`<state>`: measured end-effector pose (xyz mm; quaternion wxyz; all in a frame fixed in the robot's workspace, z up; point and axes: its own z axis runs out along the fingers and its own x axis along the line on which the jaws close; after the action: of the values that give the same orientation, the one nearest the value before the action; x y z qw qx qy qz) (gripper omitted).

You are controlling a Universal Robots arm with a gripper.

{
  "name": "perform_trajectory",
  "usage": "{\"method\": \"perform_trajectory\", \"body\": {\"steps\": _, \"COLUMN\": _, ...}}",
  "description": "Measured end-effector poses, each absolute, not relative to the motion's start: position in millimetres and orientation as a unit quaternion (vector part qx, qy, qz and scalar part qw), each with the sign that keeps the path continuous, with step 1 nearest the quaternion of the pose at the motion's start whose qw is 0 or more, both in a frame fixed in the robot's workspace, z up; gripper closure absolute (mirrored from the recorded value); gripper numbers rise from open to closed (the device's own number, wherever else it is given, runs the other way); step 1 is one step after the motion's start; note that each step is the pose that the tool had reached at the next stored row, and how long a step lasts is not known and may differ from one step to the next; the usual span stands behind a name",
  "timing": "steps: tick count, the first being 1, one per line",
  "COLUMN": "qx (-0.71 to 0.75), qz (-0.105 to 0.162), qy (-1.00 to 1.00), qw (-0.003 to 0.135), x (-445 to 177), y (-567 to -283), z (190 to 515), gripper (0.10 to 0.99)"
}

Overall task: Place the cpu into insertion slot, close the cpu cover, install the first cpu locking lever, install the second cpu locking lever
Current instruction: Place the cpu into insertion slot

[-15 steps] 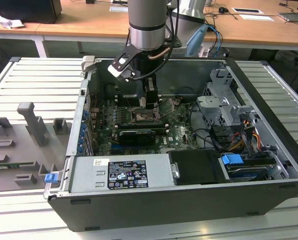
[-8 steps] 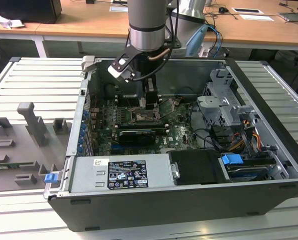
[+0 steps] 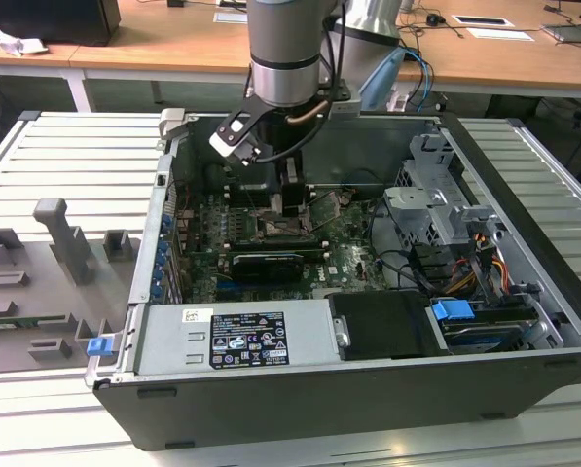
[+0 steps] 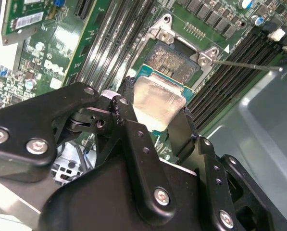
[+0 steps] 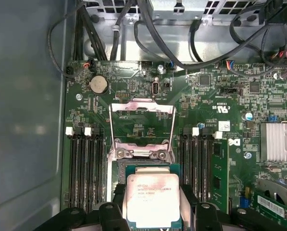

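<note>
Silver cpu (image 5: 152,199) pinched between jaws of gripper (image 4: 155,110); insertion slot (image 4: 174,60) beneath partly hidden.

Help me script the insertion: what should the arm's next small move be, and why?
Probably ease the cpu down toward the insertion slot: the gripper grips it partly over the slot, whose contacts lie bare, and the cpu cover is swung open, out of the way.

Lab, open computer case (image 3: 300,401) on slatted bench (image 3: 76,156), desks (image 3: 173,39) behind

The cpu (image 5: 153,199) over the insertion slot (image 4: 174,60), the cpu cover (image 5: 142,120) just beside it, memory slots (image 5: 85,166) on both sides.
</note>
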<state>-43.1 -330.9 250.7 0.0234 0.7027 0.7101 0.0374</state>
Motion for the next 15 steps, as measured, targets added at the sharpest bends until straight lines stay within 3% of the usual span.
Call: {"method": "perform_trajectory", "body": {"steps": 15, "qx": 0.708, "qz": 0.037, "qy": 0.705, "qw": 0.023, "x": -48, "y": -322, "z": 217, "gripper": 0.561}}
